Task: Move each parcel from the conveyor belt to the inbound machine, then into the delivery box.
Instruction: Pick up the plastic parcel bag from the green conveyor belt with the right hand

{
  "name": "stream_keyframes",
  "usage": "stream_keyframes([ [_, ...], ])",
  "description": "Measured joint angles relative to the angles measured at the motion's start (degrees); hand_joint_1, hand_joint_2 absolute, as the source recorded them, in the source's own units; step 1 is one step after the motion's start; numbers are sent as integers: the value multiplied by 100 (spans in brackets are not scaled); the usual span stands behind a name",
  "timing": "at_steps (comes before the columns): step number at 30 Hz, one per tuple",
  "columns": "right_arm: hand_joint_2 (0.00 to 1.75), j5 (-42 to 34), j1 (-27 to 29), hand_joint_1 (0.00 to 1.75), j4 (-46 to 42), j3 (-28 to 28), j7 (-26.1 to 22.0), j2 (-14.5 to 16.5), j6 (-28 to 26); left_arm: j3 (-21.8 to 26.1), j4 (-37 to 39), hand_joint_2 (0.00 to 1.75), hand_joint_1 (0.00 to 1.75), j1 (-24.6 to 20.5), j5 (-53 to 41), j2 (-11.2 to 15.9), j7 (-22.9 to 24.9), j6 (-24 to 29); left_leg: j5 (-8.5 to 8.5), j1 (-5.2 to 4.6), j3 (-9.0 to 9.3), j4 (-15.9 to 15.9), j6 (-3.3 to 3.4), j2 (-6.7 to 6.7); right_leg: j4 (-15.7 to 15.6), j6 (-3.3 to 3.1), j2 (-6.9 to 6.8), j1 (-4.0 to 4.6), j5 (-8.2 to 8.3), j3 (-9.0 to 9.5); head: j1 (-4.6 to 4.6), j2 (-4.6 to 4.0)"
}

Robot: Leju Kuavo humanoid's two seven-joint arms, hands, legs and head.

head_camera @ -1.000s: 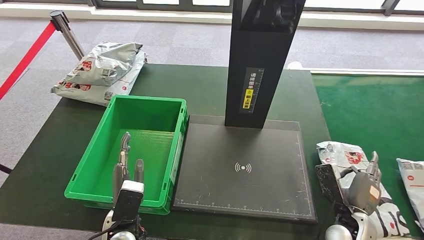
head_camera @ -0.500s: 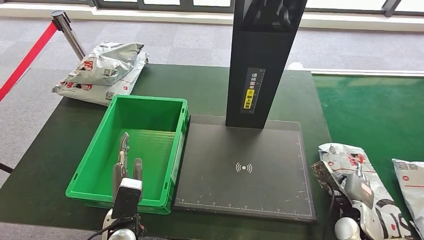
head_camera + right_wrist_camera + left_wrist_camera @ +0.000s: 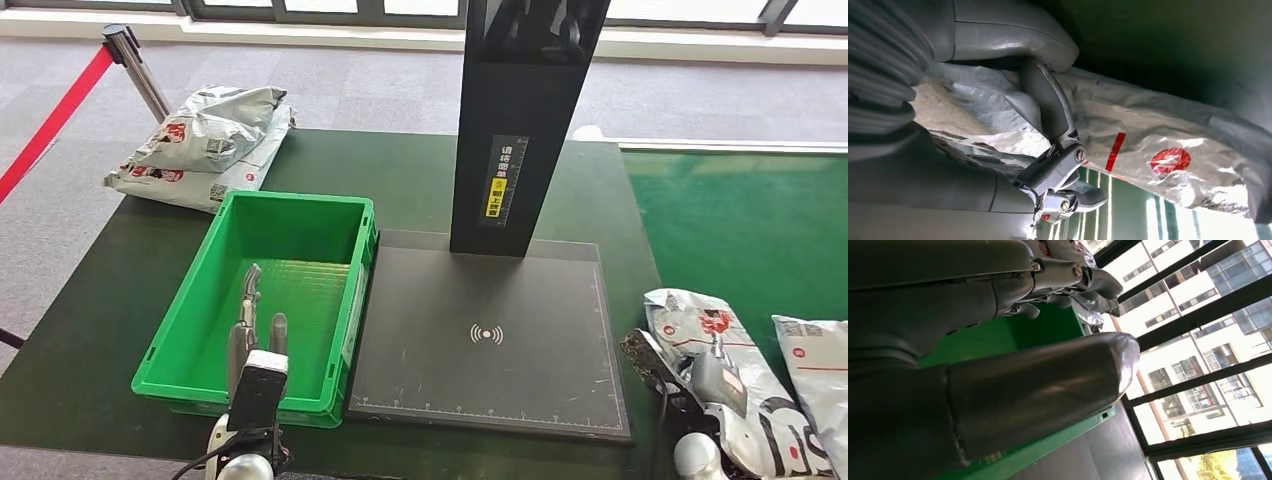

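Observation:
A grey parcel (image 3: 700, 320) with red print lies at the near end of the green conveyor belt (image 3: 740, 220). My right hand (image 3: 712, 378) is down on it. In the right wrist view the thumb and a dark finger of that hand (image 3: 1048, 125) close on the crumpled film of the parcel (image 3: 1158, 135). A second grey parcel (image 3: 812, 350) lies just right of it. The inbound machine's flat black plate (image 3: 490, 300) is bare. The green delivery box (image 3: 300, 200) holds nothing. My left hand (image 3: 250, 325) hangs over its near wall, fingers straight and holding nothing; the left wrist view shows this hand (image 3: 998, 365) close over the box (image 3: 1013, 335).
The machine's black tower (image 3: 520, 120) rises behind the plate. Several grey parcels (image 3: 205, 140) are piled at the table's far left corner. A stanchion (image 3: 130, 60) with a red rope stands beyond them.
My right hand has dropped from a raised pose onto the grey parcel. Both parcels on the belt have shifted slightly. The left hand has stayed put.

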Motion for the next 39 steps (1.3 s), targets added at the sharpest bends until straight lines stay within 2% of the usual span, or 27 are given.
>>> stream_keyframes([
  [3, 175, 89, -35, 175, 153, 0, -164, -17, 196, -2, 1, 0, 0, 23, -69, 33, 50, -53, -5, 10, 25, 0, 4, 10, -13, 1, 6, 8, 0, 27, 2, 0],
  [7, 175, 181, -23, 175, 176, 3, -365, 14, -189, -2, -45, 0, 0, 60, -176, 55, 131, -102, -4, 11, 26, 1, 8, 8, -19, 9, 2, 8, 6, 39, 2, 0],
  [11, 175, -57, 188, 175, -309, 7, -602, 263, -835, -2, -271, 0, 0, 226, -414, 51, 277, -152, 0, 8, 13, 1, 9, 5, -16, 12, 1, 6, 12, 35, 1, 0],
  [18, 175, -276, 431, 175, -1034, 9, -705, 551, -980, -2, -471, 0, 0, 327, -511, 32, 332, -189, 2, 8, -11, -1, 5, -1, -13, 9, -2, 7, 11, 8, 2, 0],
  [25, 175, -1292, 599, 175, -1547, 86, -1385, 832, -1046, 2, -505, 0, 0, 330, -546, 29, 311, -267, 2, 8, -21, -2, 5, -2, -12, 9, -2, 6, 9, -2, 2, 0],
  [28, 175, -2009, 636, 175, -1745, 113, -1632, 1026, -1140, 3, -491, 0, 0, 307, -546, 26, 282, -308, 2, 8, -22, -2, 5, -1, -12, 9, -1, 6, 9, -4, 2, 0],
  [33, 175, -2784, 677, 175, -1931, 114, -1940, 1255, -1495, 3, -422, 0, 0, 226, -546, 11, 229, -361, 3, 7, -22, -2, 4, -1, -12, 9, -1, 5, 10, -5, 2, 0],
  [34, 175, -2816, 692, 146, -1979, 114, -1960, 1279, -1597, 3, -411, 0, 0, 214, -546, 3, 221, -366, 3, 6, -22, -1, 4, 0, -12, 9, -1, 5, 10, -5, 2, 0],
  [37, 175, -2747, 737, 15, -2107, 111, -1898, 1304, -1792, 3, -393, 0, 0, 197, -546, -18, 211, -376, 3, 6, -22, -1, 4, 2, -12, 9, 2, 4, 11, -8, 2, 0],
  [38, 175, -2602, 745, 0, -2129, 98, -1791, 1305, -1870, 3, -390, 0, 0, 194, -546, -21, 210, -387, 3, 5, -22, -1, 4, 3, -12, 9, 2, 4, 11, -9, 2, 0],
  [39, 175, -2381, 749, 0, -2142, 69, -1639, 1305, -1961, 3, -388, 0, 0, 193, -546, -22, 210, -399, 3, 5, -22, -1, 4, 3, -12, 9, 2, 4, 10, -11, 2, 0],
])
